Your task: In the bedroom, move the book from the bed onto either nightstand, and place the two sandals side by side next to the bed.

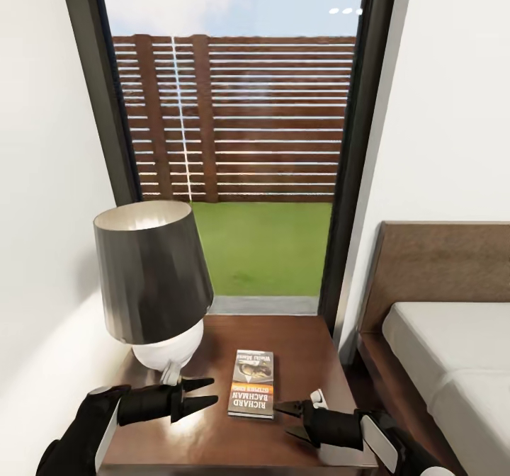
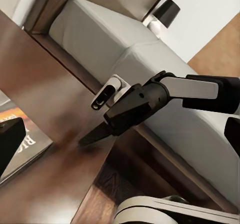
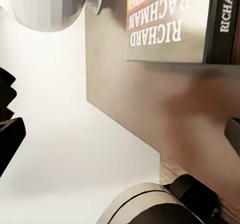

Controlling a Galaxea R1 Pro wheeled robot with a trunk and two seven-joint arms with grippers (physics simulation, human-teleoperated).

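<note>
Both black end effectors, left (image 1: 205, 396) and right (image 1: 286, 419), hover open and empty beside the dark paperback book (image 1: 252, 382) lying on the glossy brown wooden nightstand (image 1: 312, 348), where a careless sweep could knock it off.

Both arms wear glossy black shells with white panels along the forearms. Each ends in a gripper, the left gripper (image 1: 200, 395) and the right gripper (image 1: 288, 420), with two tapered, pointed black fingers. A small white slotted block sits beside the right wrist.
</note>
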